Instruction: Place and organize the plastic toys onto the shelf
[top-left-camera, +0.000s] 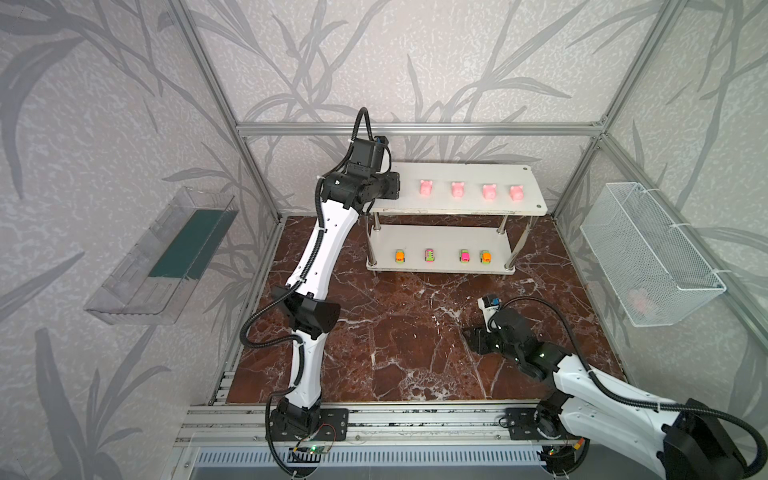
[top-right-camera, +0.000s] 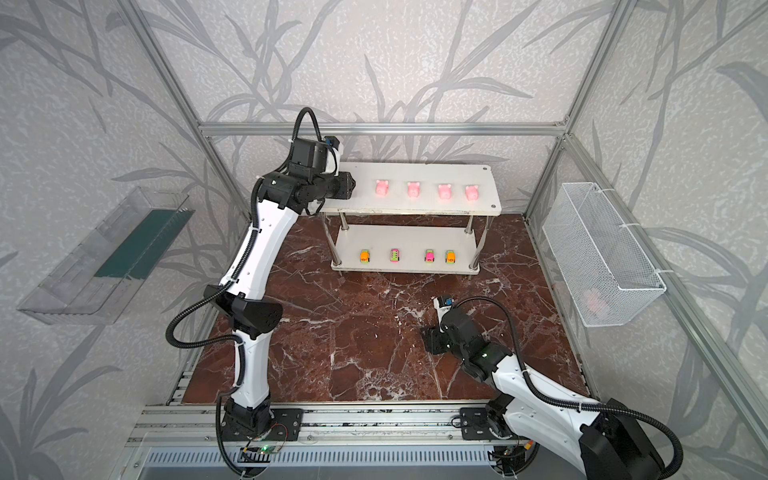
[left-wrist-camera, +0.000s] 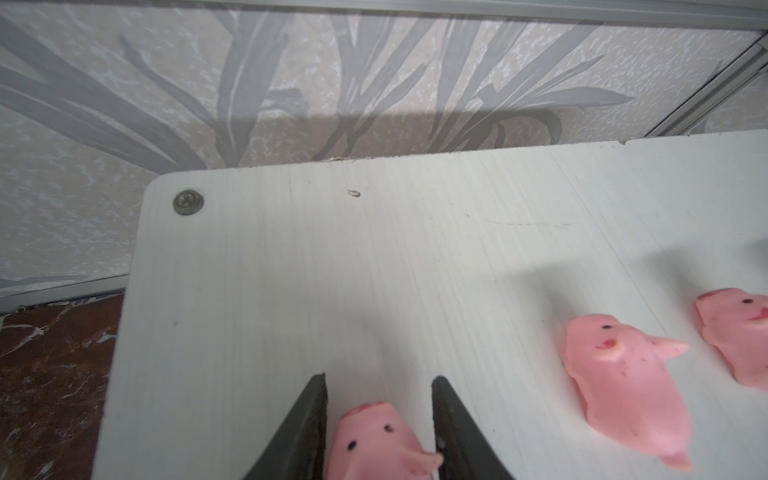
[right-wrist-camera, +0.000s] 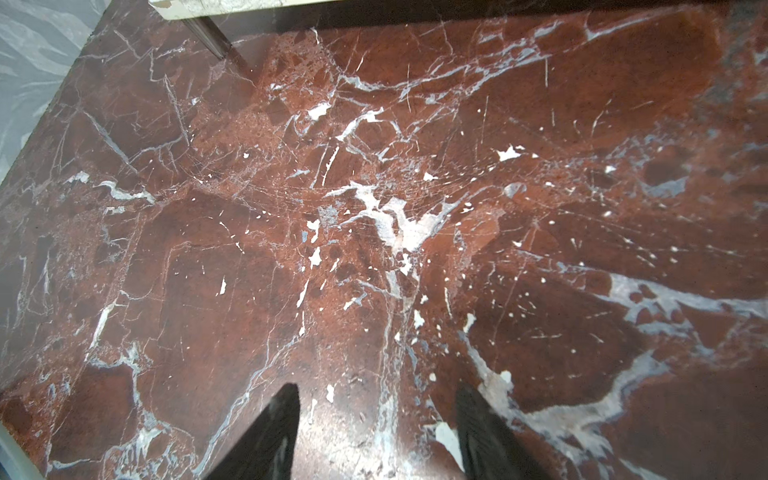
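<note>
**A:** What is the left claw (left-wrist-camera: 379, 378) doing?

**B:** Its jaws stand on either side of the fifth pig (left-wrist-camera: 376, 440), and one finger touches an ear. I cannot tell whether they pinch the pig or only flank it. It lies on the shelf (left-wrist-camera: 291, 249), at the left end of the upper tier, just left of centre in both top views.

**A:** How should it finish the step?

**B:** I'd spread the jaws wide, then lift straight up. That way the ear doesn't snag and the neighbouring pig (left-wrist-camera: 623, 374) isn't nudged out of its row. The toy cars (top-left-camera: 430, 254) line the lower tier.

**A:** And the right claw (right-wrist-camera: 377, 386)?

**B:** Its jaws are apart and empty, low over the marble tabletop (right-wrist-camera: 374, 208), at the lower right of both top views.
</note>
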